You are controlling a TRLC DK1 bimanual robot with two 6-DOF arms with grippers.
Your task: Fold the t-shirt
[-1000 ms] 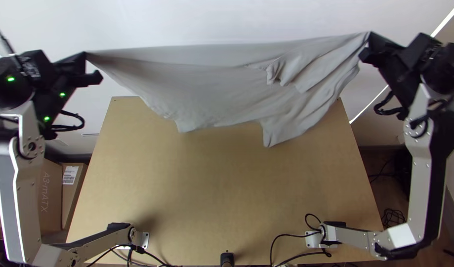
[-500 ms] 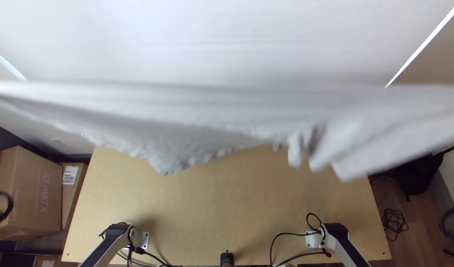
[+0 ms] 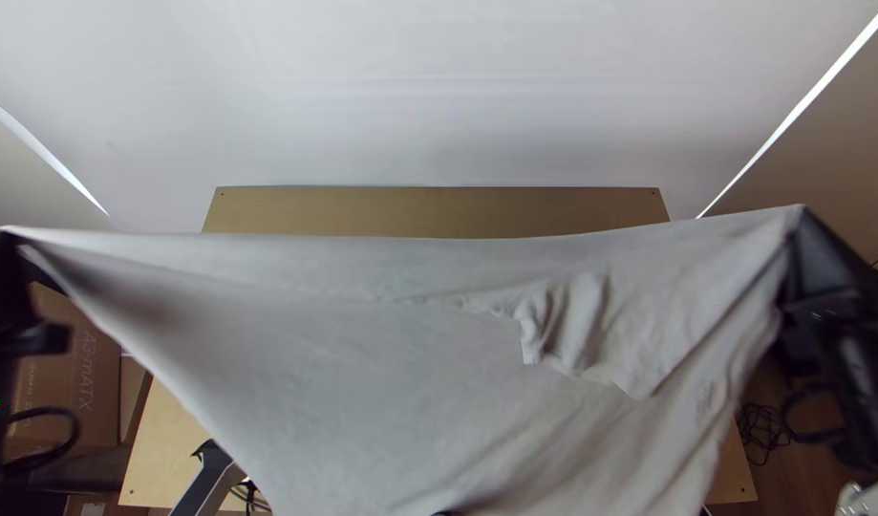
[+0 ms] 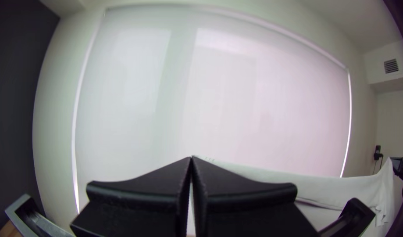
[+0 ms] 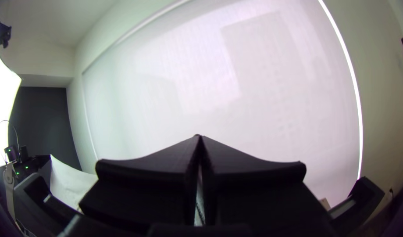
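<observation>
- So the top view gives you the pale grey t-shirt (image 3: pixel 362 354) front and centre: it's up in the air over the wooden table (image 3: pixel 362 210), pulled wide between the grippers, top edge nearly straight with a slight sag, the rest draping down past the near edge of the picture.
- Same view also has some bunched folds right of the middle, plus a cardboard box (image 3: pixel 85 382) off the table's left side and a tangle of cable (image 3: pixel 763 430) on the floor at right.
- Left wrist view swaps that for a big window blind (image 4: pixel 254 87) and a wall vent (image 4: pixel 390 66), with the shirt's upper edge running across to the other arm's gripper.
- Right wrist view has a really bright light panel (image 5: pixel 1 101), and the far end of the shirt hanging from the opposite gripper.
- Left gripper (image 3: pixel 9 234): fingers together, clamped on one upper corner of the shirt.
- Right gripper (image 3: pixel 800 218): same deal, pinched on the other upper corner.
- Pose-wise, both arms are raised and spread super wide, one gripper out past each side of the table. The left arm's lower link (image 3: pixel 204 487) pokes out beside the cloth near its base, and both wrist cameras face the blind.
</observation>
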